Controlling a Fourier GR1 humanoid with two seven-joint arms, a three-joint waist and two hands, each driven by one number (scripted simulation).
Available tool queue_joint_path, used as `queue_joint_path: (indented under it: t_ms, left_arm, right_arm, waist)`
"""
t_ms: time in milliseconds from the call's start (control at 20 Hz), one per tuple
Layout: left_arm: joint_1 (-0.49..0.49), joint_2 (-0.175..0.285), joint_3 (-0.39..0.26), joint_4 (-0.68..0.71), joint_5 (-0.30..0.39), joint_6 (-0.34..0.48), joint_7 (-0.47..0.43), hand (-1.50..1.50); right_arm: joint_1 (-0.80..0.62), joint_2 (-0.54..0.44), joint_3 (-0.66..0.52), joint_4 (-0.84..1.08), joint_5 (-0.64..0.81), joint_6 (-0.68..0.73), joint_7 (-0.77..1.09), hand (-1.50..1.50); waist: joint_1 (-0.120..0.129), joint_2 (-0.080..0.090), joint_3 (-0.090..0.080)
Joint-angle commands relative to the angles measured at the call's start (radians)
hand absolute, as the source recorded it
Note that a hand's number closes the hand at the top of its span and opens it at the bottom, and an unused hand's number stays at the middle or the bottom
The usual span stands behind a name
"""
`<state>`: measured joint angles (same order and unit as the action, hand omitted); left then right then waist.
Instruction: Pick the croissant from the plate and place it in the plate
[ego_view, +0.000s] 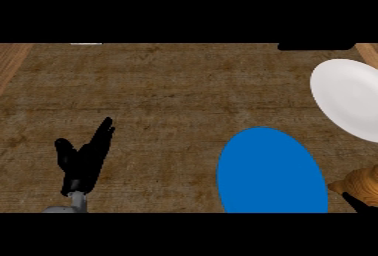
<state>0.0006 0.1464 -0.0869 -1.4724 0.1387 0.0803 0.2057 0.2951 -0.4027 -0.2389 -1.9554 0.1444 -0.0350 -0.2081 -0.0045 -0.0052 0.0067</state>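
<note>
- A brown, wood-grained counter (170, 95) fills the view, with paler wood strips at its far left and far right corners.
- Near left: the left hand (83, 162) rests on the counter, released, fingers straight and pointing away, holding nothing.
- Near right, at the very edge: only a dark sliver of the right hand (360, 204) shows, just under the croissant (362, 184). I cannot tell whether it is clasping the pastry or merely beside it.
- The croissant is half cut off by the right edge. It sits just right of the blue plate (272, 172), clear of its rim and on neither plate. Whether it is lifted or lying on the counter I cannot tell.
- The blue plate lies near and right of centre, bare.
- Far right: a white plate (347, 97), also bare and partly cut off by the edge. It lies beyond the croissant and apart from the blue plate.
- Handling, as a judgement: the croissant is probably light, with a flaky crust that crushes and sheds if squeezed. Its tapered tips are the weak spots. The thick, curved middle is the best place to hold it, cradled from the sides and below rather than pinched.
</note>
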Motion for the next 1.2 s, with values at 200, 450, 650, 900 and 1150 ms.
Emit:
queue_joint_path:
  t_ms: [200,450,650,900,1150]
  left_arm:
    - [0.000,-0.018,-0.016,0.007,0.001,-0.009,0.057,0.00]
    - [-0.027,-0.021,-0.023,0.051,-0.017,-0.016,0.048,0.00]
    - [-0.025,-0.026,-0.006,0.094,-0.012,-0.037,-0.024,0.00]
    - [-0.034,-0.033,-0.020,0.059,-0.009,-0.041,0.015,0.00]
    - [-0.075,-0.032,-0.023,0.056,-0.024,-0.036,0.023,0.00]
  right_arm:
    - [-0.325,-0.098,-0.160,0.476,-0.036,-0.014,-0.124,1.50]
    - [-0.510,-0.120,-0.204,0.799,0.022,-0.120,-0.256,1.50]
    - [-0.700,-0.224,-0.244,1.062,-0.002,-0.073,-0.318,1.50]
    - [-0.861,-0.293,-0.250,1.353,0.040,-0.078,-0.417,1.50]
    - [-0.935,-0.319,-0.202,1.522,0.124,-0.119,-0.326,1.50]
  waist:
    - [0.023,0.010,-0.005]
    - [0.034,0.015,-0.004]
    - [0.036,0.017,-0.004]
    - [0.058,0.024,-0.003]
    - [0.081,0.036,-0.002]
